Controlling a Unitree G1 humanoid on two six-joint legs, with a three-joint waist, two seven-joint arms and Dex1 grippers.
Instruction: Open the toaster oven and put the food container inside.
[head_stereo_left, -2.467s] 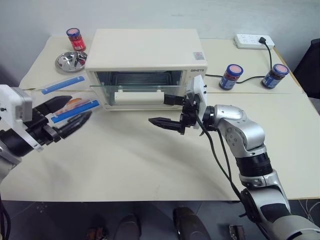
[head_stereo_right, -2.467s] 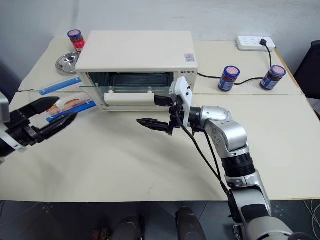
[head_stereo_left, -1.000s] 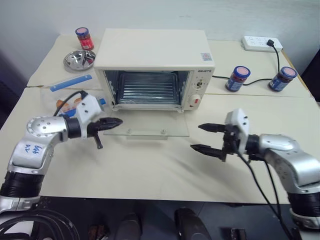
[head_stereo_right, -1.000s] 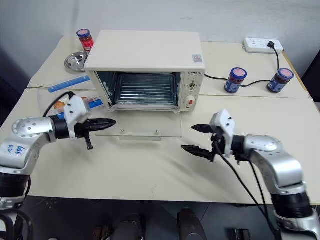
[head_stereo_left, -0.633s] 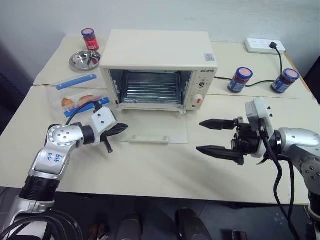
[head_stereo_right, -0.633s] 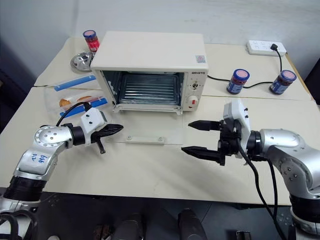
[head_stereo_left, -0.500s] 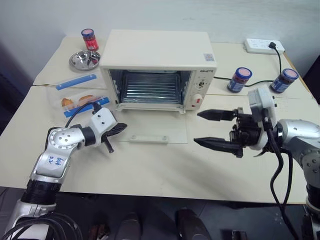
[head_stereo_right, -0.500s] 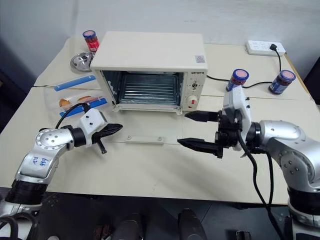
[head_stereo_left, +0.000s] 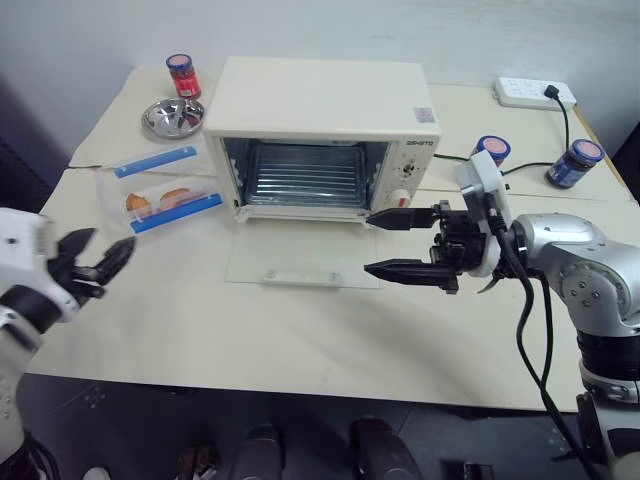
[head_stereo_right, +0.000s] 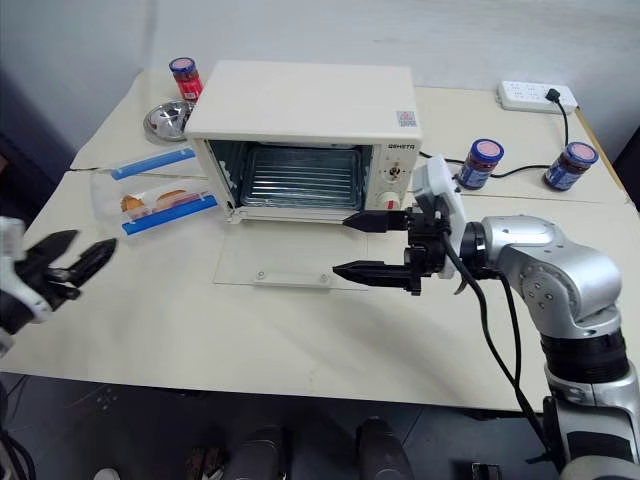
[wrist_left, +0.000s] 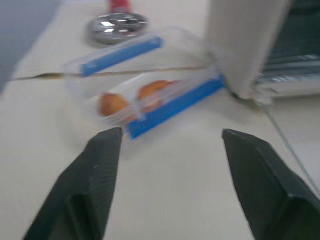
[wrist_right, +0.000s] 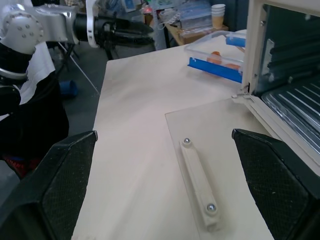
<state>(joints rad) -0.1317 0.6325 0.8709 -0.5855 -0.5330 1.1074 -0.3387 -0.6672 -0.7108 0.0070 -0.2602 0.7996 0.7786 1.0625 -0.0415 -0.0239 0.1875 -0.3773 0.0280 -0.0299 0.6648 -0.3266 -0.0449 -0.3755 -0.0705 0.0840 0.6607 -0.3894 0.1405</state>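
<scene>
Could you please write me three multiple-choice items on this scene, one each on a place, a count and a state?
1. Where is the food container?
A. inside the oven
B. on the table, left of the toaster oven
C. in the right gripper

2. How many blue-lidded jars stand right of the oven?
A. two
B. none
C. four

3. How is the oven door?
A. shut
B. taken off
C. open, lying flat on the table

Answers:
1 B: it sits on the table beside the oven's left wall.
2 A: one jar and a second jar stand there.
3 C: the glass lies flat and the rack inside shows.
</scene>
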